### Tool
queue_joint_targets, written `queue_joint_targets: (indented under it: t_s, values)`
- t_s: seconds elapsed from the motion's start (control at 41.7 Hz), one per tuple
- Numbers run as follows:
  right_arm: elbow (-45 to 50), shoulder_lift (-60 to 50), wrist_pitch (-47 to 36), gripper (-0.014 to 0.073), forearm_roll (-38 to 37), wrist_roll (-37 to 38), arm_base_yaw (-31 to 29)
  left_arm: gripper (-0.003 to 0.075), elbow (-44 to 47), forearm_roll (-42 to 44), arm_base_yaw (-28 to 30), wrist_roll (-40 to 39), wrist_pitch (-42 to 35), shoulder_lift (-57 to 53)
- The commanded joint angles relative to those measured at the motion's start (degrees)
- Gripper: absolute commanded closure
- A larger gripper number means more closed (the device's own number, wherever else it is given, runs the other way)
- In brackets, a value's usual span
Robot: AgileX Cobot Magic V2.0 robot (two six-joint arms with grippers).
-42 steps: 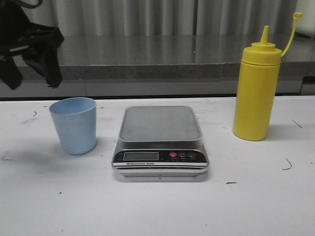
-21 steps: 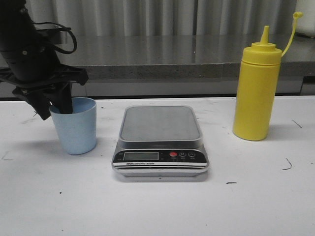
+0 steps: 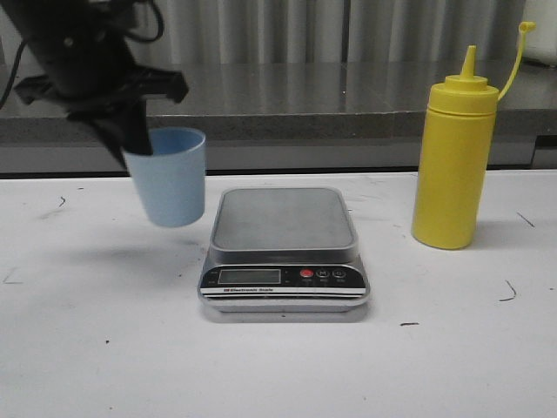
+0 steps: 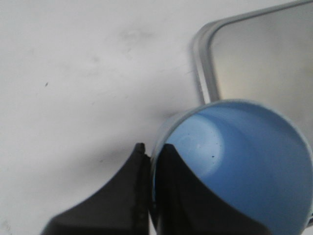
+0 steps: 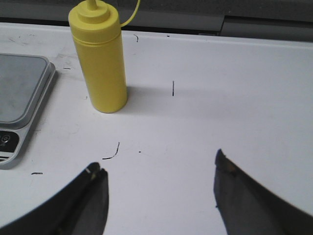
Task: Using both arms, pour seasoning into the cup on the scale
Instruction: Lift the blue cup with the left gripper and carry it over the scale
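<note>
white table (image 3: 278, 366), grey ledge (image 3: 348, 96), pale corrugated wall (image 3: 287, 26) behind.

The black left end effector (image 3: 130, 144) hangs above the surface's left side, fingers pinched on the rim of a small light-blue plastic cup (image 3: 170, 178). The black right end effector (image 5: 159, 196) hovers with fingers spread wide.

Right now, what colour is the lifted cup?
Light blue; the cup shows best in the front view.
</note>
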Motion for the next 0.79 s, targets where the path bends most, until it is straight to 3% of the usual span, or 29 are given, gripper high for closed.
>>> queue_joint_targets:
  t_s: [0.0, 0.216, 0.408, 0.767]
  values:
    - [-1.41, 0.77, -4.14, 0.0107, -0.66, -0.40, -0.14, 0.0741, -5.74, -0.83, -3.41, -0.05, 0.46, -3.78]
    - [-1.41, 0.77, -4.14, 0.0107, -0.66, -0.40, -0.14, 0.0741, -14.74, -0.42, -9.50, -1.85, 1.34, 0.71]
    - [-1.41, 0.77, -4.14, 0.0107, -0.66, -0.40, -0.14, 0.0741, -21.12, 1.71, -10.79, -3.25, 4.51, 7.36]
    - [-1.41, 0.77, -4.14, 0.0107, -0.66, -0.40, -0.14, 0.0741, -22.37, 4.08, -10.68, -3.28, 4.32, 10.49]
